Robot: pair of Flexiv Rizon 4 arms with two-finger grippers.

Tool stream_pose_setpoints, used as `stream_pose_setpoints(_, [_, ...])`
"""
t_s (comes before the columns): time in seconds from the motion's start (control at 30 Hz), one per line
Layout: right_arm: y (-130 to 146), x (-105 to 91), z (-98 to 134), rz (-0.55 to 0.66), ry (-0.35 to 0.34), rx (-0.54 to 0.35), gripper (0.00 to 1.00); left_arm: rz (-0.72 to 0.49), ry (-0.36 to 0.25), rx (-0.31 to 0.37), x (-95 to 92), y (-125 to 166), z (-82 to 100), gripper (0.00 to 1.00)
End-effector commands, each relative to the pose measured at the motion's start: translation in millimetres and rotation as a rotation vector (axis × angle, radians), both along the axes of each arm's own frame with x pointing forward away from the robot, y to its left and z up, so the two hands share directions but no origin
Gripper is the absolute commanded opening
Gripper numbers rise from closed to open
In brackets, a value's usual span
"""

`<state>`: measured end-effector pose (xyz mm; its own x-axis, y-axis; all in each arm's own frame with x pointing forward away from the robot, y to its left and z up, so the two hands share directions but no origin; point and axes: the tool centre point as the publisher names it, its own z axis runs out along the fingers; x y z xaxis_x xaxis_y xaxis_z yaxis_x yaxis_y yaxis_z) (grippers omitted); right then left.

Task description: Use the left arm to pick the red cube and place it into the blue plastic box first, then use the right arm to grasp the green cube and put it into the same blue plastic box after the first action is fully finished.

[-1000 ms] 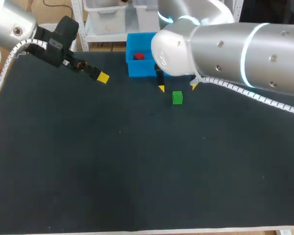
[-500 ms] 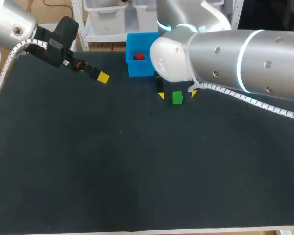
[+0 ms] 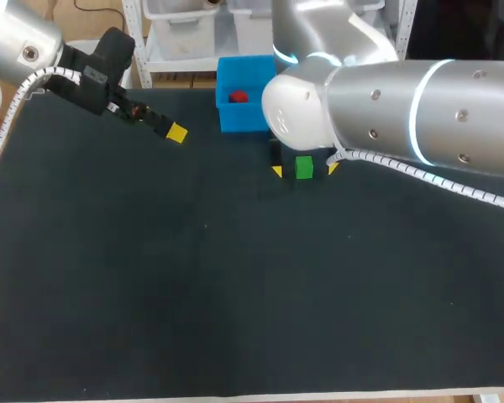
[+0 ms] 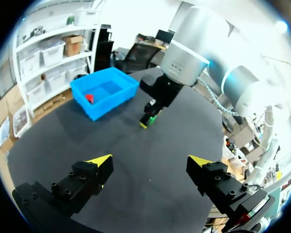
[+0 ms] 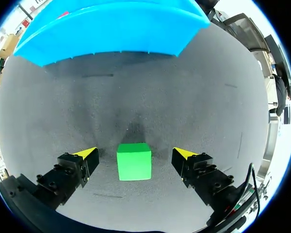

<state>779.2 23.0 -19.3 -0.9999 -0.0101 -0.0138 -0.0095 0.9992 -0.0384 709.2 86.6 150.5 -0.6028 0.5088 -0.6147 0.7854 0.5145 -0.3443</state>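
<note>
Two steps make up this job, and I judge the first one finished. The red cube (image 3: 238, 96) lies inside the blue box (image 3: 244, 119) at the far side of the table (image 3: 193, 294). My left gripper (image 4: 150, 160) hangs off to the left, well away from the box, with its fingers spread wide and nothing between them.

So the step in hand is the second one, the grasp of the green cube (image 5: 134, 161). It sits flat on the dark tabletop, near the box and on my side of it. My right gripper (image 5: 136, 154) is low around it. The right wrist view shows the cube between the two yellow tips, roughly centred, with a strip of bare tabletop on either side. The fingers are open and neither one touches the cube, so nothing is gripped yet. The cube's side faces look fairly square to the fingers.

As I see it, the next move is simply to close the fingers evenly on the cube. I cannot tell from here exactly how far down its sides the tips reach, so a slight drop first might be wise. After that I would lift it high enough to pass the near wall of the box, carry it over the rim and let it go beside the red cube.
</note>
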Motion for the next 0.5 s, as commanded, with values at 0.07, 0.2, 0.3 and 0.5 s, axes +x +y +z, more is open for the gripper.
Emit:
stream_pose_setpoints(0.07, [-1.1,-2.4,-0.2,0.002,-0.005,0.003,0.00,-0.002,-0.004,-0.005,-0.4,1.1,-1.1,1.00])
stream_pose_setpoints(0.2, [-1.3,-2.6,-0.5,0.007,-0.002,-0.002,0.00,-0.002,-0.004,-0.005,-0.4,1.1,-1.1,1.00])
stream_pose_setpoints(0.3, [-1.9,-3.0,-0.3,0.010,0.000,-0.006,0.00,-0.002,-0.004,-0.005,-0.4,1.1,-1.1,1.00])
stream_pose_setpoints(0.5, [-5.9,-3.6,3.5,0.015,0.001,-0.021,0.00,-0.002,-0.004,-0.005,-0.4,1.1,-1.1,1.00])
